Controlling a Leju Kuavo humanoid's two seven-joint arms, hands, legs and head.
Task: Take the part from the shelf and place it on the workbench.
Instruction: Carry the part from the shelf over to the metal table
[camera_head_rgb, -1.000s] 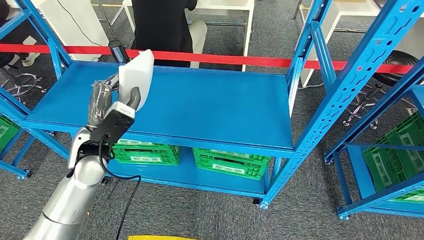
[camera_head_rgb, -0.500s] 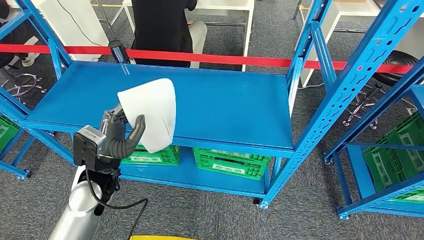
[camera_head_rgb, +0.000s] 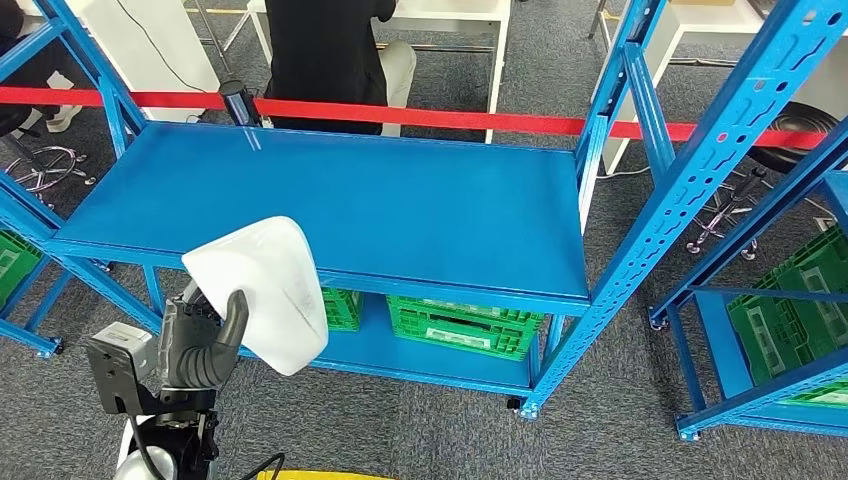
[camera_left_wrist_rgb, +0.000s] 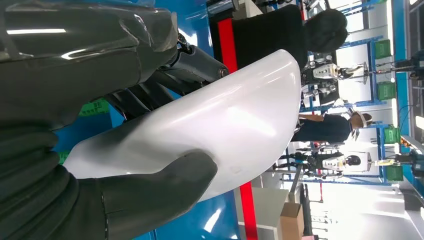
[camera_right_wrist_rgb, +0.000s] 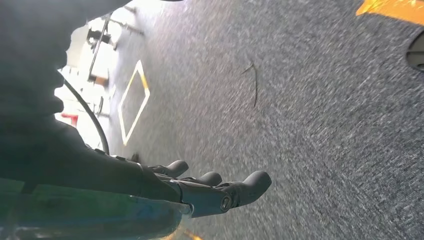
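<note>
Head view, looking down and forward: the left robot hand (camera_head_rgb: 205, 340) holds a smooth white curved part (camera_head_rgb: 262, 292) in front of a blue metal shelf (camera_head_rgb: 330, 210). The dark thumb wraps over the part's near edge and the fingers are behind it, so the shell is clamped from both faces. The part hangs in the air, clear of the shelf's top board and just outside its front lip, overlapping the green crates (camera_head_rgb: 460, 325) on the lower level. That position suggests it is being carried away toward a tabletop. A red barrier tape (camera_head_rgb: 420, 117) runs behind the shelf, and a seated person (camera_head_rgb: 330, 55) in dark clothing is beyond it.

Left wrist view, turned sideways: the thick grey thumb (camera_left_wrist_rgb: 155, 195) presses the glossy white face of the part (camera_left_wrist_rgb: 230, 120), with darker fingers (camera_left_wrist_rgb: 165, 82) bracing the opposite side. The grip sits near one end, leaving most of the shell jutting out freely.

Right wrist view: the right robot hand (camera_right_wrist_rgb: 200, 187) hangs over grey carpet (camera_right_wrist_rgb: 325, 125), fingers loosely spread and holding nothing, probably idle while the left arm carries the load.
</note>
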